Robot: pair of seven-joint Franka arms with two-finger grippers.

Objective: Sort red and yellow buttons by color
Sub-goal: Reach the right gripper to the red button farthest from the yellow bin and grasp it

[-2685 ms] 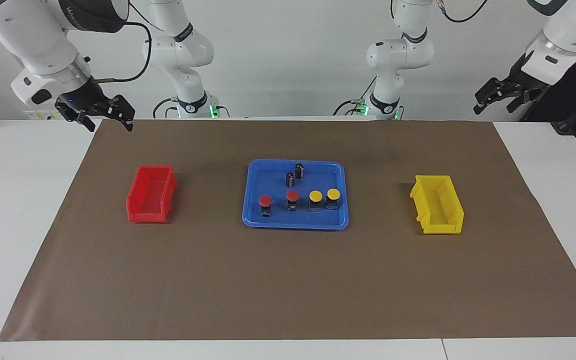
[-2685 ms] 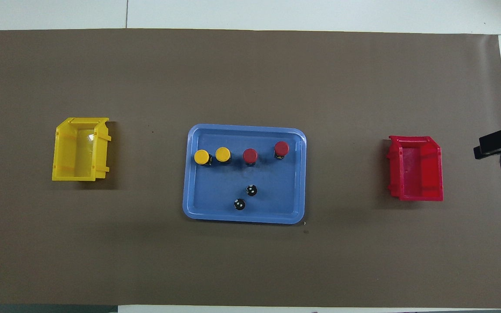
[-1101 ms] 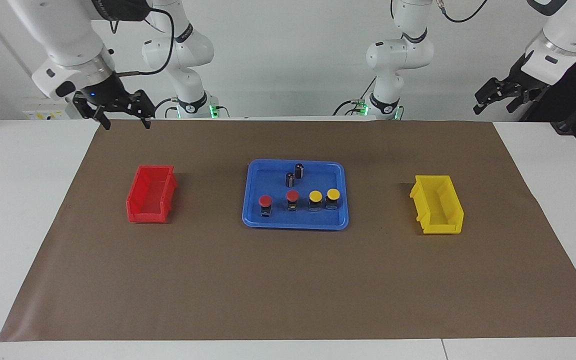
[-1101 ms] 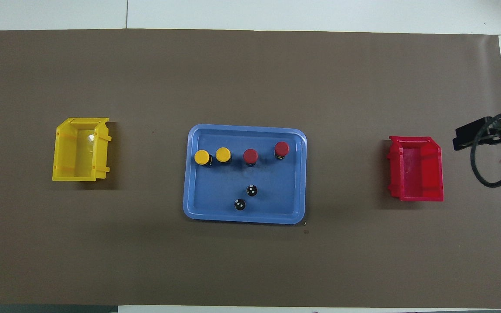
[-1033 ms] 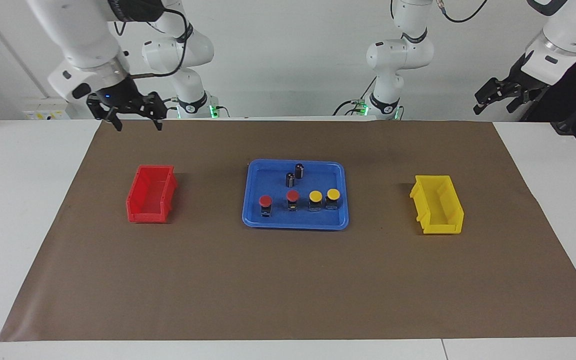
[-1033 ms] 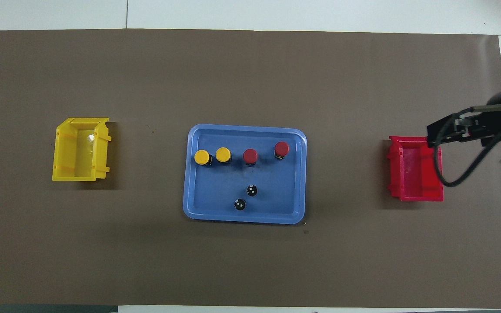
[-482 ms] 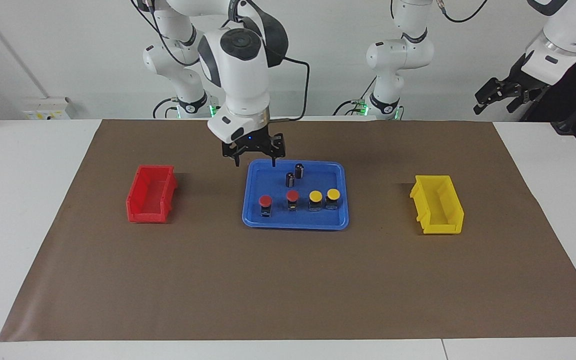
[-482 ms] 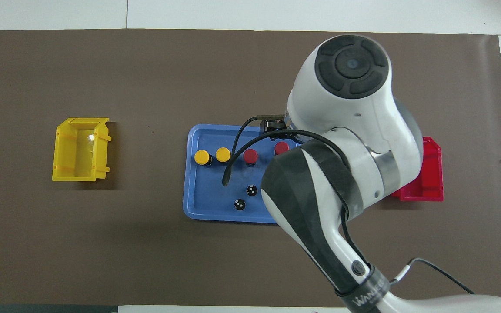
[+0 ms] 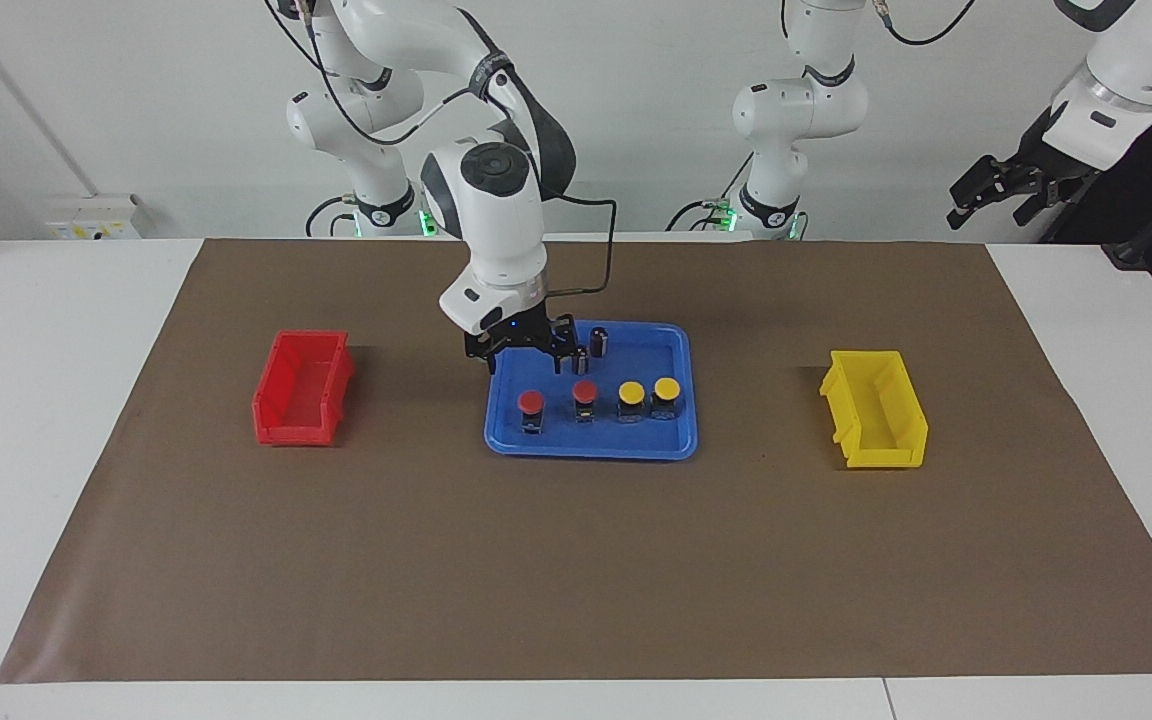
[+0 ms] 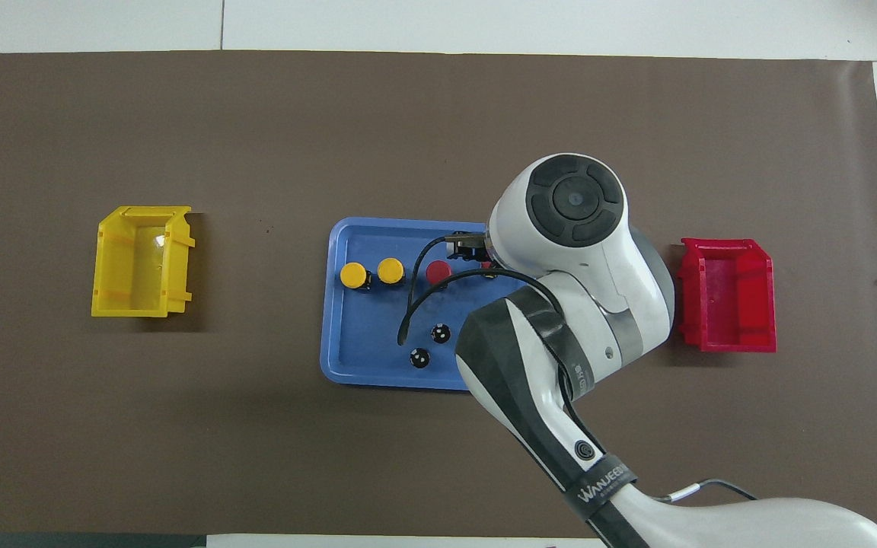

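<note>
Two red buttons and two yellow buttons stand in a row in the blue tray. My right gripper is open and hangs well above the red button at the right arm's end of the row, without touching it. In the overhead view the right arm hides that button; the other red button and both yellow buttons show. My left gripper is open and waits up off the table at the left arm's end.
Two dark cylinders stand in the tray, nearer to the robots than the buttons. A red bin sits toward the right arm's end of the brown mat and a yellow bin toward the left arm's end.
My right arm has swung from its end of the table over to the tray and come down over the end red button. The buttons, bins and left arm have not moved.
</note>
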